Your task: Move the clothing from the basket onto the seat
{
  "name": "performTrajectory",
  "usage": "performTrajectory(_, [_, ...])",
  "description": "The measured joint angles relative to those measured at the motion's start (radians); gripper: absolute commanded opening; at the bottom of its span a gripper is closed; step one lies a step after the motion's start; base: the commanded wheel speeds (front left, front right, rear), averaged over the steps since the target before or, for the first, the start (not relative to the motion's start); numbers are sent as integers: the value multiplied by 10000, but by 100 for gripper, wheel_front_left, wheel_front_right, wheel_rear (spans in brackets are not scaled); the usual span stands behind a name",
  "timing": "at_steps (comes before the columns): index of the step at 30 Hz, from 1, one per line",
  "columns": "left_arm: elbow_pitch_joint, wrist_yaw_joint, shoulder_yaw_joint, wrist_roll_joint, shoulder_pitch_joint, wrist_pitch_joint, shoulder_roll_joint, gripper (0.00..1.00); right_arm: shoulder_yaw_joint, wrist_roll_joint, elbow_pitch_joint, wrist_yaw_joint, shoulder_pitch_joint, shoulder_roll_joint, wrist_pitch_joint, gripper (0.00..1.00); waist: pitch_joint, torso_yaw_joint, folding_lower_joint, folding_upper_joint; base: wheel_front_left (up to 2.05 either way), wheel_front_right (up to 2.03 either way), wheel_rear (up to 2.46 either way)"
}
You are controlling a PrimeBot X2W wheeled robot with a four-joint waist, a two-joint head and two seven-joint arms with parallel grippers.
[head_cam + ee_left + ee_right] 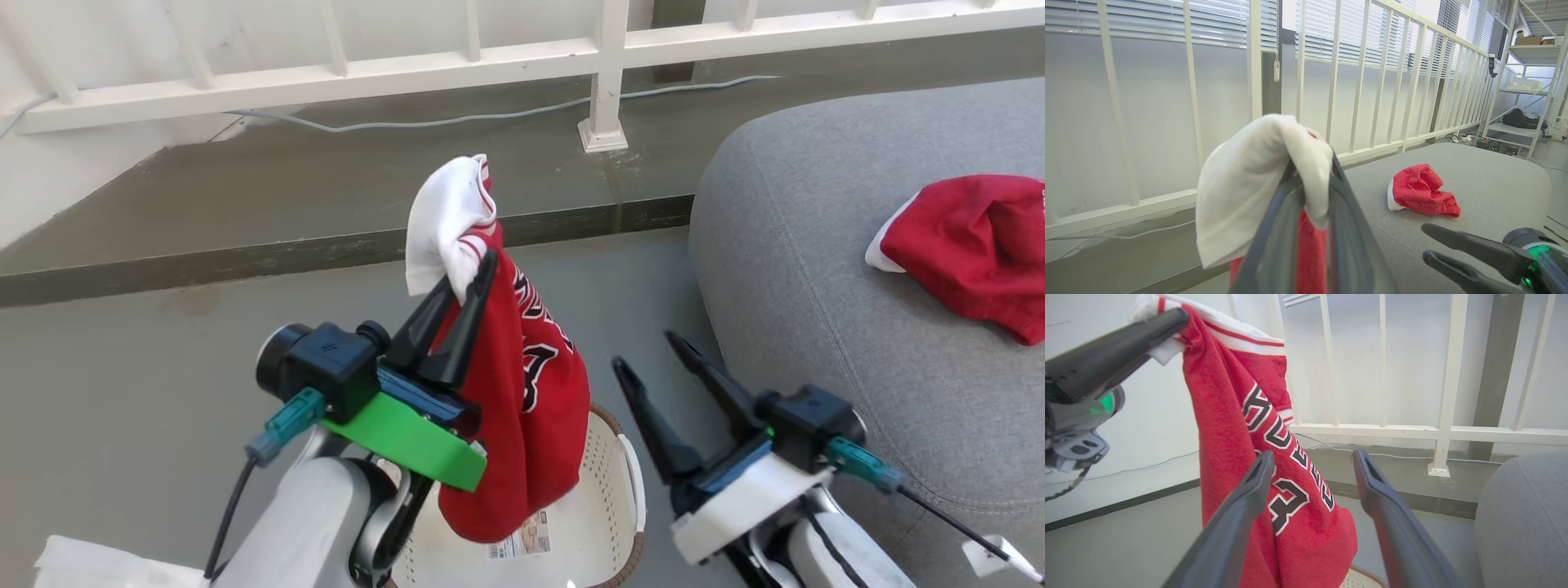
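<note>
My left gripper (pixel 473 273) is shut on the white-trimmed top of a red lettered jersey (pixel 522 392), which hangs above the cream basket (pixel 624 478). The jersey's lower end dangles into the basket. The left wrist view has the white trim (pixel 1257 179) draped over the shut fingers, red cloth between them. My right gripper (pixel 649 351) stands open and empty, right of the basket and beside the grey seat (pixel 816 327). Its fingers frame the hanging jersey (pixel 1249 457) in the right wrist view. A second red garment (pixel 971 249) lies on the seat (pixel 1474 183), crumpled (pixel 1423 196).
A white railing (pixel 604 65) runs along the far side on a raised concrete step, with a grey cable (pixel 449 121) on it. The grey floor lies left of the basket. A metal shelf rack (pixel 1531 73) stands beyond the seat. Something white (pixel 98 563) sits at the lower left.
</note>
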Motion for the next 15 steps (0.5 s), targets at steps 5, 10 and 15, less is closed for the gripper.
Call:
performTrajectory(5, [-61, -2, -305, -2, 0, 153, -23, 0, 736, 50, -86, 136, -570, 165, 0, 100, -21, 152, 0, 0, 0, 0, 0])
performTrajectory(10, [-196, -2, -435, -27, 0, 232, -44, 0, 1791, 280, 61, 222, -876, 244, 8, 100, -46, 365, 0, 0, 0, 0, 0])
performTrajectory(15, [-276, -6, -614, -48, 2, 255, -56, 0, 2452, 451, 428, 242, -1356, 263, 90, 100, -61, 543, 0, 0, 0, 0, 0])
